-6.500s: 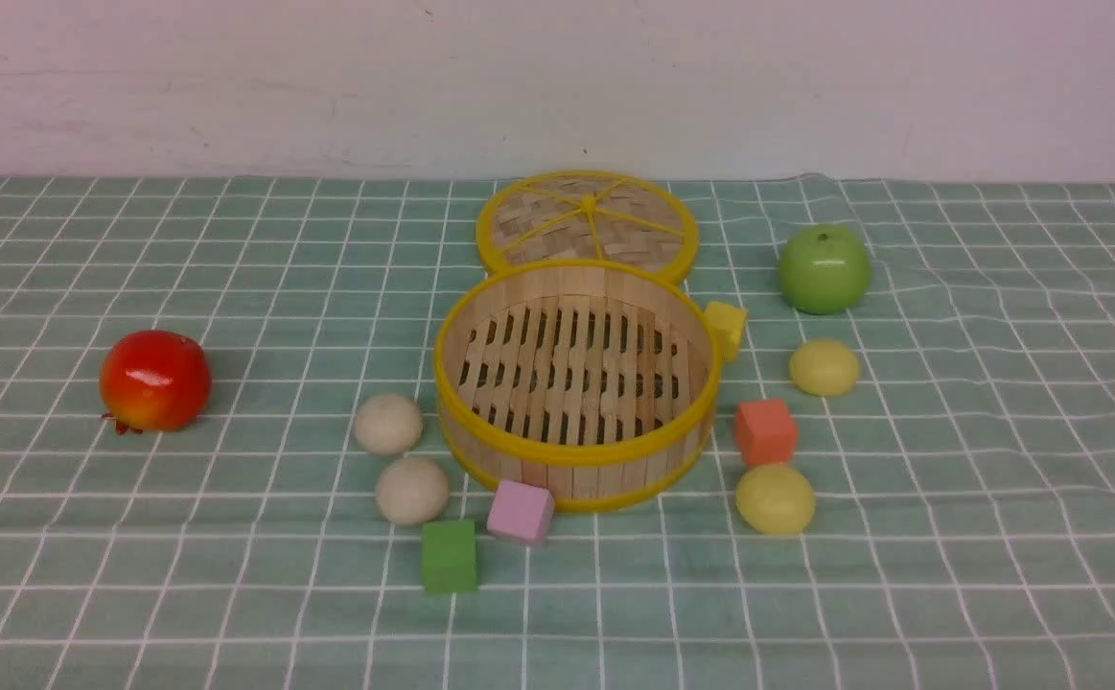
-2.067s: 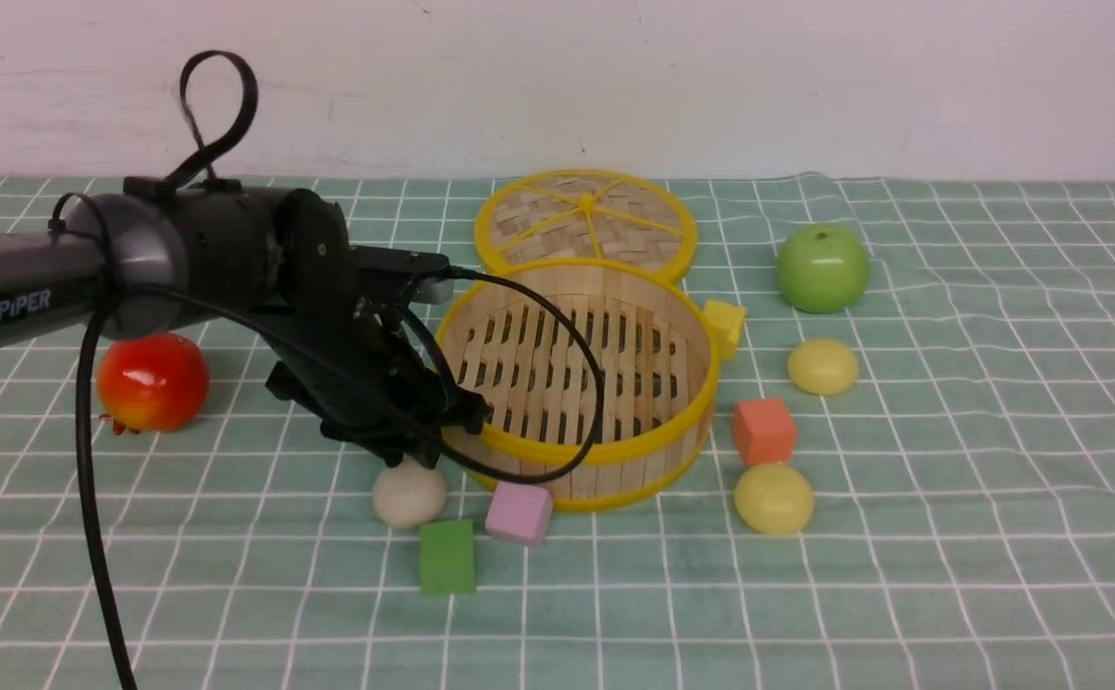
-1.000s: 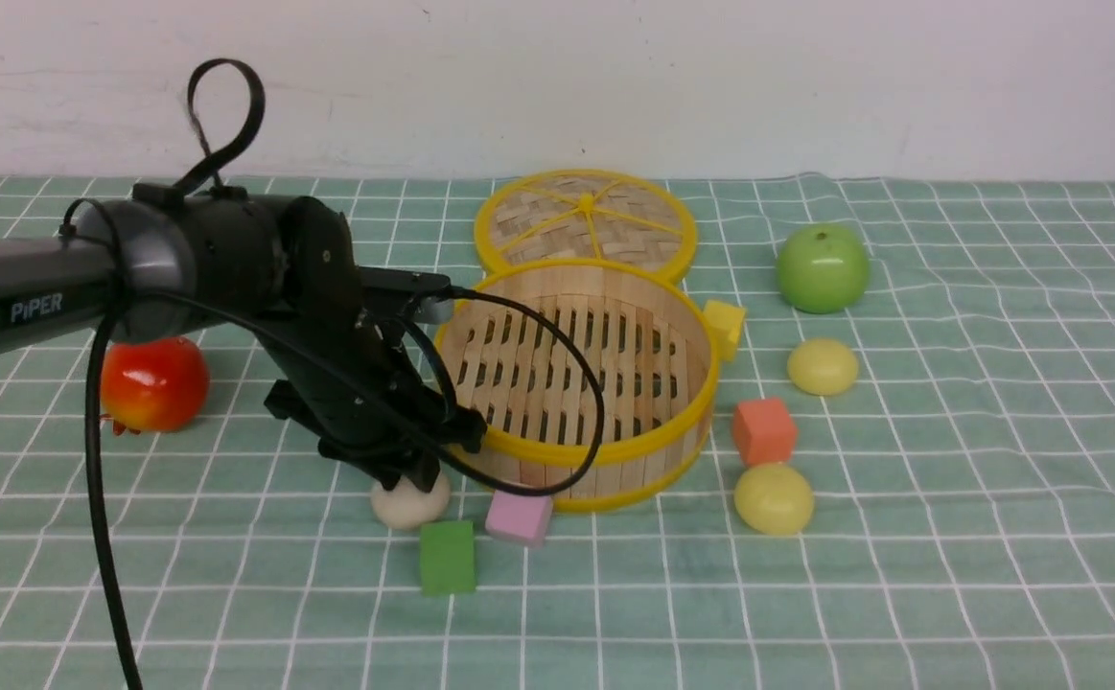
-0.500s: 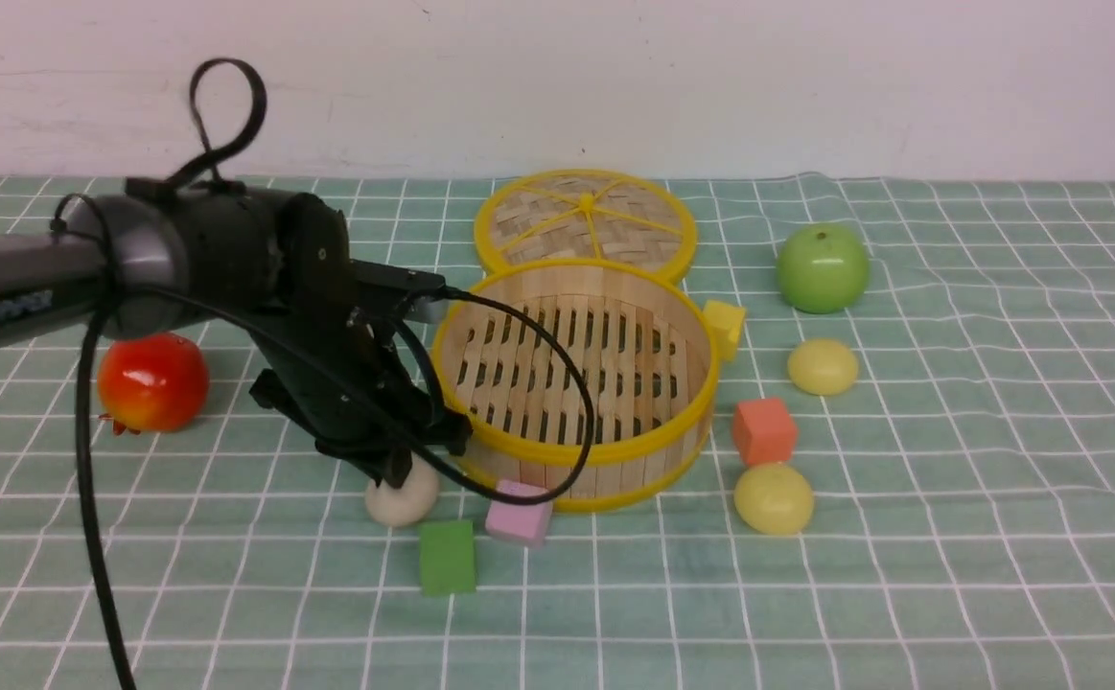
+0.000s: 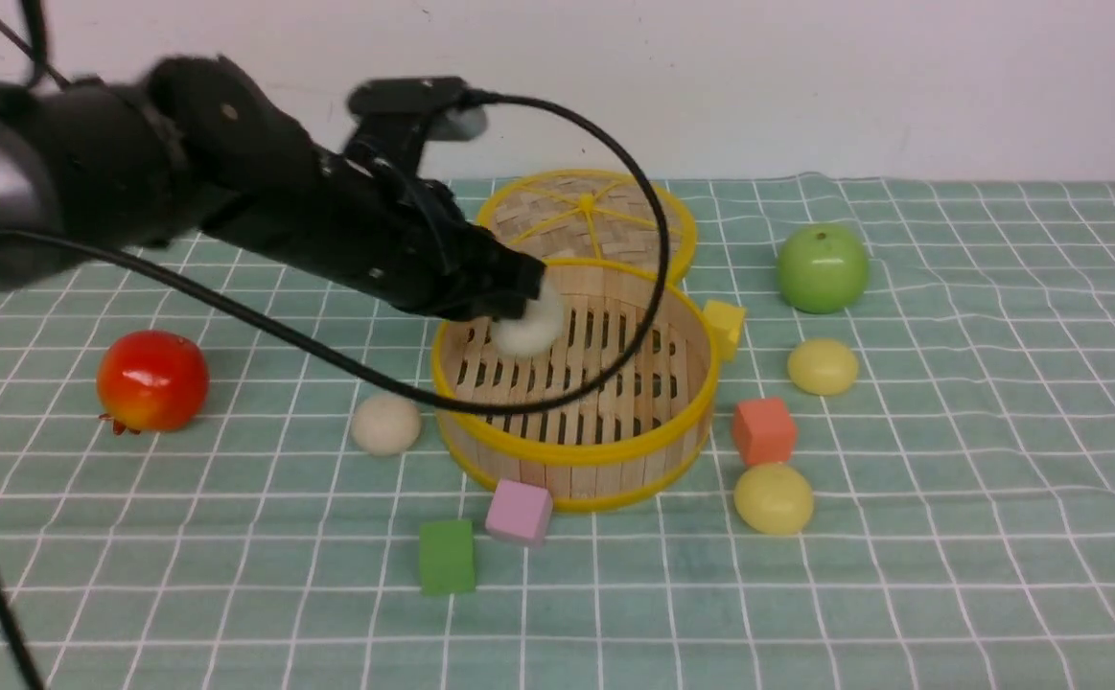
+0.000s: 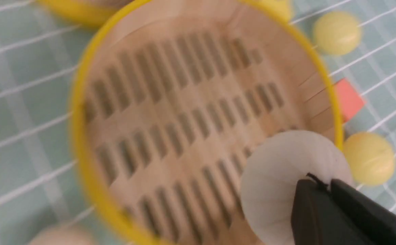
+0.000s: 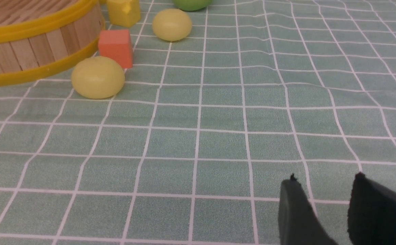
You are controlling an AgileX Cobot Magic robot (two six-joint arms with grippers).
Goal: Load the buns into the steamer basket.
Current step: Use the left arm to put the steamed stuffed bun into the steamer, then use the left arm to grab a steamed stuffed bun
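Change noted: the left pincer [image 5: 522,303] was closed on a white bun [image 5: 530,332] and held it over the basket [image 5: 576,452], clear of the slatted floor and toward the 10 o'clock side in the front view.
Against half a second before: the same bun had lain on the desk [image 5: 902,594] at the basket's 7 o'clock, with the pincer down over it. That spot was now bare.
Also revealed: the second white bun [image 5: 385,424], formerly hidden behind the arm, sat at the basket's 8 o'clock, untouched.
Meaning for task: pickup and lift judged complete. Lowering and release remained, and no bun was in the basket yet.
Yellow buns: one [image 5: 824,366] at the basket's 3 o'clock and one [image 5: 774,498] at 4 o'clock, both on the desk where they had been.
Right pincer [image 7: 325,177]: open with nothing between its fingers, low over the desk and well apart from the basket.
Lid [image 5: 586,216]: flat at the basket's 12 o'clock, unchanged.
Risk: the grip looked off-centre in the left wrist view, so a slip was possible.
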